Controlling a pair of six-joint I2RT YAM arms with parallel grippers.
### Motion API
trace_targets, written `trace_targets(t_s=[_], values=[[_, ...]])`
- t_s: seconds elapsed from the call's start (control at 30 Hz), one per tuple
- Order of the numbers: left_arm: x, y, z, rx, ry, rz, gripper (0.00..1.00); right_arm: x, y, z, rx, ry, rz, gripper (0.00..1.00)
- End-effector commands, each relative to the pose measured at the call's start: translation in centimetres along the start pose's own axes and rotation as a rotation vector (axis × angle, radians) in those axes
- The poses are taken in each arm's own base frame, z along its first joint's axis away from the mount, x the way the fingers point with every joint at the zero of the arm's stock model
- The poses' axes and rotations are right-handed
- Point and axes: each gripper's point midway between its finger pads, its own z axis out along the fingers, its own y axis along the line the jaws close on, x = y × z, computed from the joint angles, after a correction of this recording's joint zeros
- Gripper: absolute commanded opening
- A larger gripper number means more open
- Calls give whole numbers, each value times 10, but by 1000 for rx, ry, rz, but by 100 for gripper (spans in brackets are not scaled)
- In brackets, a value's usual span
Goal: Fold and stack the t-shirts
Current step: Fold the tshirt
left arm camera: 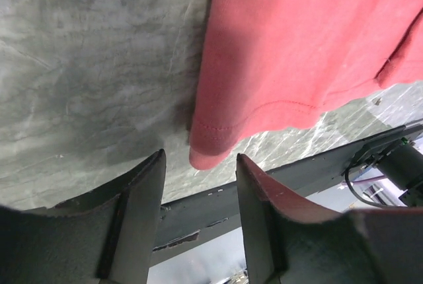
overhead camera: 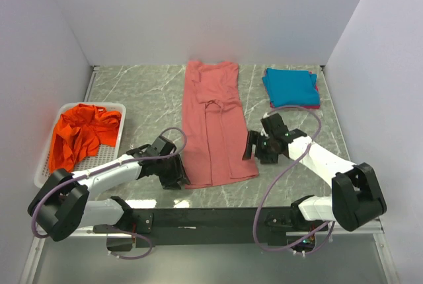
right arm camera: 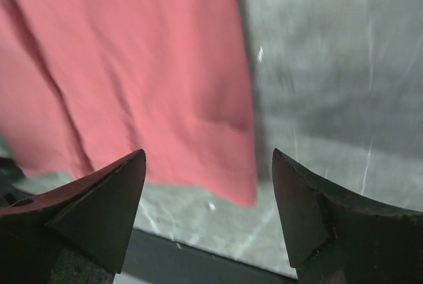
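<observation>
From above, the dusty salmon-red cloth t-shirt (overhead camera: 215, 125) lies mid-table as a narrow strip, its long axis running from far edge to near edge, hem nearest the arms. A bright orange t-shirt (overhead camera: 82, 132) sits crumpled in the white plastic mesh basket (overhead camera: 46, 158) at the left edge. A folded teal-blue t-shirt (overhead camera: 289, 86) tops a magenta t-shirt (overhead camera: 301, 106) at the far right corner. In the left wrist view, the left gripper (left arm camera: 199, 162) has its jaws partly apart, the hem corner between the tips. In the right wrist view, the right gripper (right arm camera: 208, 165) has its jaws wide, holding nothing, beside the other hem corner.
</observation>
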Motion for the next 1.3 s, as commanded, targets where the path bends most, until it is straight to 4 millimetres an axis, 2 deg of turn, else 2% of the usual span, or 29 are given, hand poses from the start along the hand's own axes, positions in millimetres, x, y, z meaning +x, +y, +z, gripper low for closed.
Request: trace_targets(t_s=[0.0,0.17,0.33,0.43,0.53,0.57,0.6,0.63,0.7,0.73,0.8,0.83,0.9,0.97,1.03,1.13,1.27], values=[[2,-4,3,22,-12,-28,52,21,6,-7,-82,33,27,82],[-1,6,11,-14,-38,-46,49,38,2,1,-106,66,42,77],[-6,-1,16,10,-46,-43,45,44,-15,11,-36,79,39,73],[-5,-3,19,13,-33,-33,38,49,-16,15,-37,99,47,67],[0,0,22,0,-15,-36,24,60,-18,15,-44,128,69,52],[1,0,22,-3,-13,-39,7,64,-15,14,-62,134,80,40],[3,2,22,-9,-13,-40,1,72,-19,14,-58,149,87,35],[3,1,22,-8,-15,-36,1,75,-20,13,-62,151,90,25],[7,4,20,-16,-19,-37,1,86,-23,12,-67,159,102,17],[8,4,19,-16,-19,-35,1,89,-22,12,-75,163,101,7],[14,6,15,-23,-15,-43,1,102,-20,8,-100,186,113,1],[20,13,12,-49,3,-51,1,106,-16,4,-116,182,111,0],[29,16,6,-47,10,-65,1,124,-21,0,-98,217,125,0],[40,26,3,-63,31,-82,1,135,-13,-9,-142,222,138,0],[48,23,-2,-31,47,-101,1,145,-9,-13,-170,237,160,0],[57,14,-8,33,68,-103,1,143,7,-22,-252,201,178,0],[45,-15,-20,119,17,-49,1,119,15,-32,-243,125,141,0]])
